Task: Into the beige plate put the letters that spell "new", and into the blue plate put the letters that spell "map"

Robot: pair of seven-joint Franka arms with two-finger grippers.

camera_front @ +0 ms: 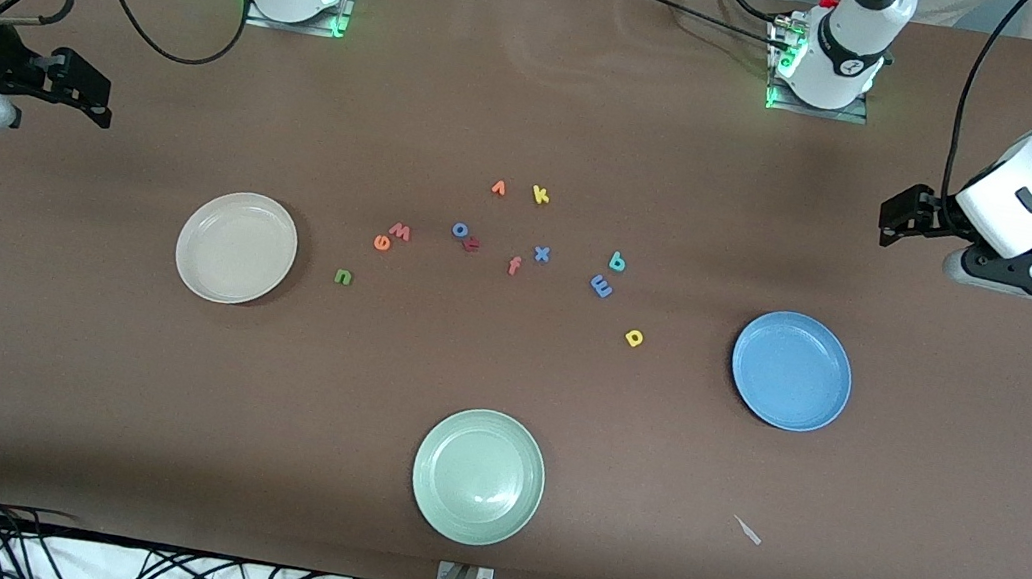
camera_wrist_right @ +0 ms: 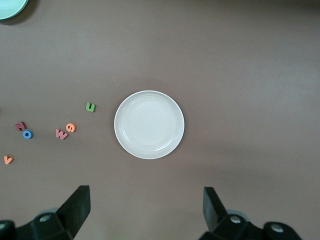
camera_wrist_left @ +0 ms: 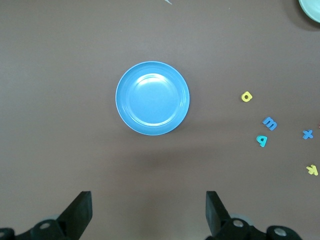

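The beige plate lies toward the right arm's end of the table, with the green n, orange e and red-pink w beside it. Toward the left arm's end is the blue plate, near the periwinkle m, teal p and yellow a. My left gripper hangs open high over bare table by the blue plate. My right gripper hangs open by the beige plate. Both hold nothing.
A pale green plate sits near the front edge. In the middle lie an orange v, yellow k, blue o, dark red letter, an f and blue x. A white scrap lies nearer the camera than the blue plate.
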